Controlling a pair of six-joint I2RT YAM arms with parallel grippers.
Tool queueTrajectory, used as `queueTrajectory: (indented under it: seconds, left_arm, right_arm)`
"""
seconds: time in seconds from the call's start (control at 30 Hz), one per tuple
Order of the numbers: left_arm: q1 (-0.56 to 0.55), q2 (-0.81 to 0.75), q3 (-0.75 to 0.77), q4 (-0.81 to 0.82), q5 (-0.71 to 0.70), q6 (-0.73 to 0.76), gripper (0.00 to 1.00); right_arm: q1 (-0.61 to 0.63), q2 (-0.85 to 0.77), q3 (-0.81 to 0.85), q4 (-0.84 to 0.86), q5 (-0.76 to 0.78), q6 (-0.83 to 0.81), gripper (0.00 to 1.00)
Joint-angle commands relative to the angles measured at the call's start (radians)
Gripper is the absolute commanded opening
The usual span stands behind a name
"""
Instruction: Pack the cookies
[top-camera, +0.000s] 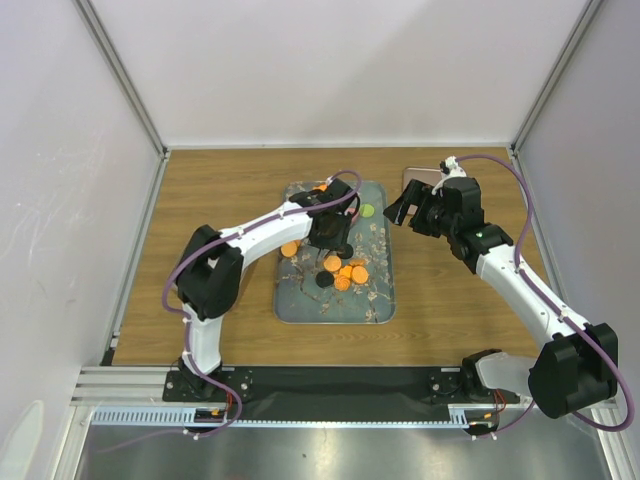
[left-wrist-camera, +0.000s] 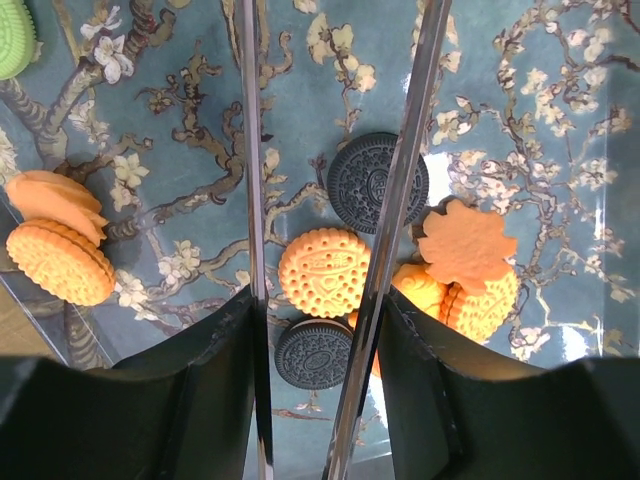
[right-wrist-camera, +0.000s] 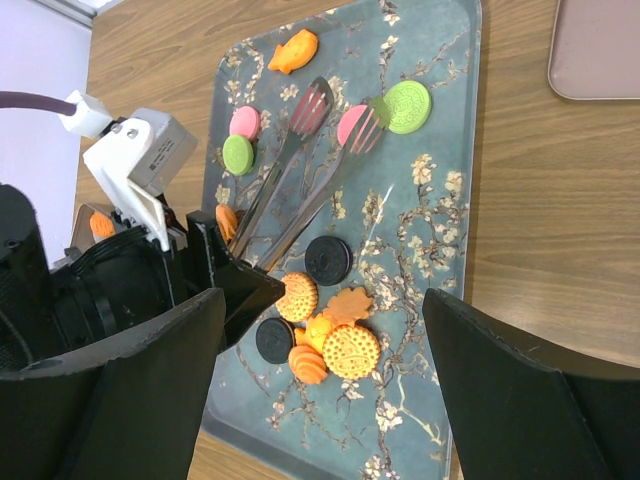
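The left gripper (left-wrist-camera: 315, 395) was over the floral tray (top-camera: 383, 300), fingers clamped on the handle end of a pair of metal tongs (right-wrist-camera: 311, 105). The tongs stood apart, with a clear gap between the two slotted blades and nothing pinched between them. One blade overlapped a pink cookie (right-wrist-camera: 352, 125) in the far half of the tray. Whether they touched, I could not tell.

All but one of the cookies (top-camera: 345, 272) were lying on the tray. Around its middle sat the main bunch: a round orange one (left-wrist-camera: 323, 270) right between the tong arms, a black sandwich cookie (left-wrist-camera: 375, 182) just beyond it, a second black one (left-wrist-camera: 313, 352) down by the fingers, and a leaf-shaped orange one (left-wrist-camera: 465, 245) resting on more orange rounds. Two orange rounds (left-wrist-camera: 60, 262) lay by the tray's left edge. Toward the far end were a green cookie (right-wrist-camera: 407, 106) near the right edge, a pink (right-wrist-camera: 245, 122) and a green (right-wrist-camera: 238, 155) side by side near the left edge, and a fish-shaped orange piece (right-wrist-camera: 293, 52) near the far edge.

The right gripper (top-camera: 402, 210) hung above the table (top-camera: 220, 180) just off the tray's right edge, jaws spread wide and empty. Beyond it, a pink container (right-wrist-camera: 595, 50) sat toward the table's far edge.
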Motion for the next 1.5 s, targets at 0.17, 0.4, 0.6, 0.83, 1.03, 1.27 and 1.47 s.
queueTrajectory:
  seconds: [0.17, 0.4, 0.6, 0.83, 1.03, 1.27, 1.47]
  left_arm:
    - [-0.008, -0.092, -0.018, 0.038, 0.039, 0.009, 0.51]
    - [-0.008, -0.100, 0.004, 0.010, 0.023, 0.017, 0.52]
    - [-0.008, -0.088, 0.007, 0.006, 0.023, 0.020, 0.52]
    - [-0.006, -0.060, 0.025, -0.004, 0.023, 0.024, 0.52]
    - [-0.006, -0.048, 0.042, -0.011, 0.022, 0.030, 0.51]
    - [-0.001, -0.031, 0.059, -0.016, 0.014, 0.032, 0.50]
    - [0.002, -0.025, 0.067, -0.022, 0.011, 0.034, 0.49]
  right_arm:
    - [0.004, -0.023, 0.010, 0.025, 0.016, -0.015, 0.87]
    - [0.004, -0.017, 0.011, 0.023, 0.018, -0.015, 0.87]
    - [0.004, -0.017, 0.011, 0.023, 0.022, -0.020, 0.87]
    - [0.005, -0.013, 0.011, 0.020, 0.024, -0.018, 0.87]
    - [0.005, -0.011, 0.011, 0.022, 0.024, -0.018, 0.87]
    - [0.004, -0.011, 0.013, 0.020, 0.022, -0.021, 0.87]
    - [0.004, -0.014, 0.013, 0.020, 0.021, -0.021, 0.87]
